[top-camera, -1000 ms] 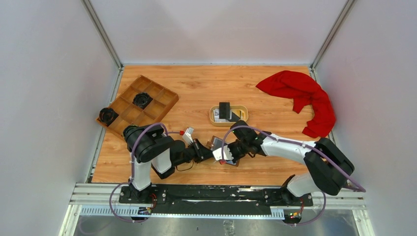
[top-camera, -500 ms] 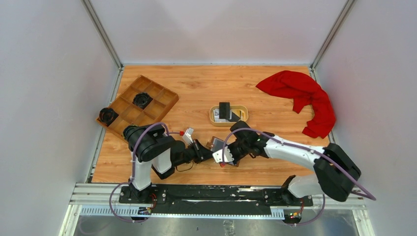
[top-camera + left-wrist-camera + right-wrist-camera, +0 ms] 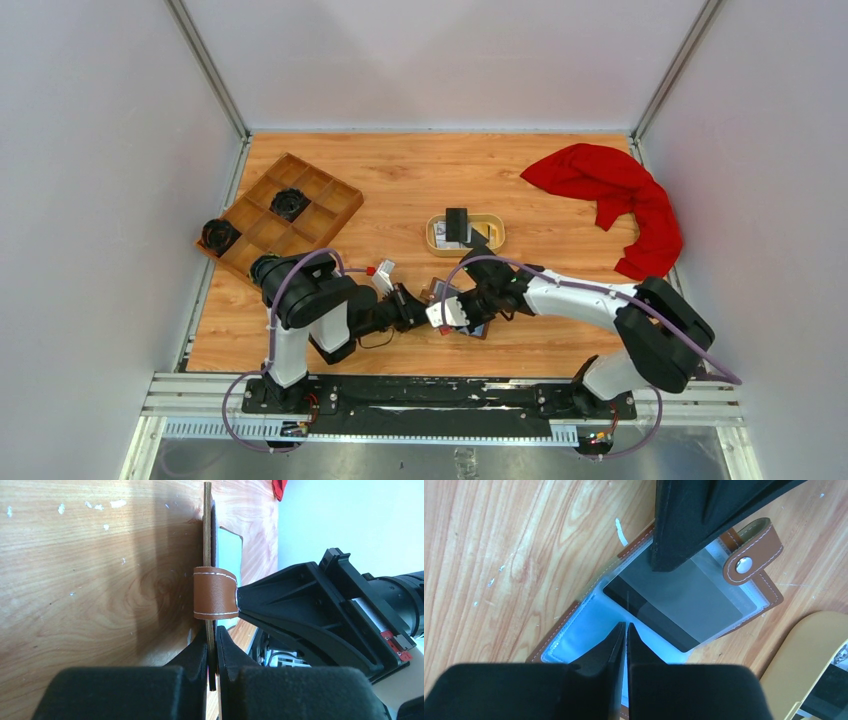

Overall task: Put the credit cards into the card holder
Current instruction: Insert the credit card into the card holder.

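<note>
The brown card holder [image 3: 437,289] lies open on the table, clear pockets up, its strap [image 3: 756,547] at the far side. A black credit card [image 3: 674,605] sits inside one clear pocket. My left gripper [image 3: 424,308] is shut on the holder's edge [image 3: 207,580]; its finger [image 3: 694,520] shows in the right wrist view. My right gripper [image 3: 462,310] is shut and empty, just above the holder's empty pocket [image 3: 589,630]. More cards, one black [image 3: 457,219], lie in the oval tan dish [image 3: 494,236].
A wooden compartment tray [image 3: 262,232] with two black round parts stands at the back left. A red cloth [image 3: 615,190] lies at the back right. The dish rim [image 3: 809,665] is close beside the holder. The two grippers are almost touching.
My right gripper has moved a little left, empty, closer over the open holder. The left gripper still clamps the holder in the same place.
</note>
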`<state>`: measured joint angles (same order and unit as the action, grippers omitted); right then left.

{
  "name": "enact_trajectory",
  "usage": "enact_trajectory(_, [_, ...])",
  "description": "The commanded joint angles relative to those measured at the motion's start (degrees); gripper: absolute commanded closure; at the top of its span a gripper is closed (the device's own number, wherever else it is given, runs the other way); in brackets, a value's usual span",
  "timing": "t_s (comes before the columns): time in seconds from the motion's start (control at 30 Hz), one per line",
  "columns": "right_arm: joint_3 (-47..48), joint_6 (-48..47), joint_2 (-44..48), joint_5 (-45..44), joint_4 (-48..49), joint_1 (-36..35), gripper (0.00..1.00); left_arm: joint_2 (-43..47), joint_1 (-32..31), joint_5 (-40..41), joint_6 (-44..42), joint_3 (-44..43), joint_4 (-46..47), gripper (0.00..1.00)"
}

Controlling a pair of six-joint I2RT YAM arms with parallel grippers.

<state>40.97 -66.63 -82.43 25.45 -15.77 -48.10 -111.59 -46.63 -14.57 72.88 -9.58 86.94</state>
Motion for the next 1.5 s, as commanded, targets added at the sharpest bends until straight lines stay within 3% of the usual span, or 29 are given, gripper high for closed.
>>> enact_trajectory(0.0, [0.65, 1.08, -1.24, -3.54, 0.43, -0.77, 0.93, -1.35, -0.39, -0.87, -0.46, -0.4, 0.78, 0.93])
enact_trajectory(0.37, [0.86, 0.5, -3.26, -4.4, -0.13, -1.74, 0.91, -1.3, -0.39, -1.71, -0.55, -0.14, 0.82, 0.86])
enact_trajectory(0.8, [1.96, 4.36, -2.88, -2.94, 0.51, -1.83, 0.82, -1.75, -0.39, -1.92, -0.37, -0.5, 0.82, 0.68])
enact_trajectory(1.07, [2.55, 9.24, 0.84, 4.59, -2.01, 1.71, 0.77, 1.18, 0.47, -0.09, -2.04, 0.89, 0.78, 0.62])
enact_trajectory(1.23, [5.48, 21.19, 0.2, 8.91, -3.57, 4.22, 0.79, 1.62, 0.93, 0.03, -2.83, 0.96, 0.81, 0.6])
enact_trajectory(1.47, [11.35, 29.31, -7.19, 10.18, -10.49, 6.25, 0.99, 2.51, 1.46, 0.98, -3.98, 1.74, 0.8, 0.6])
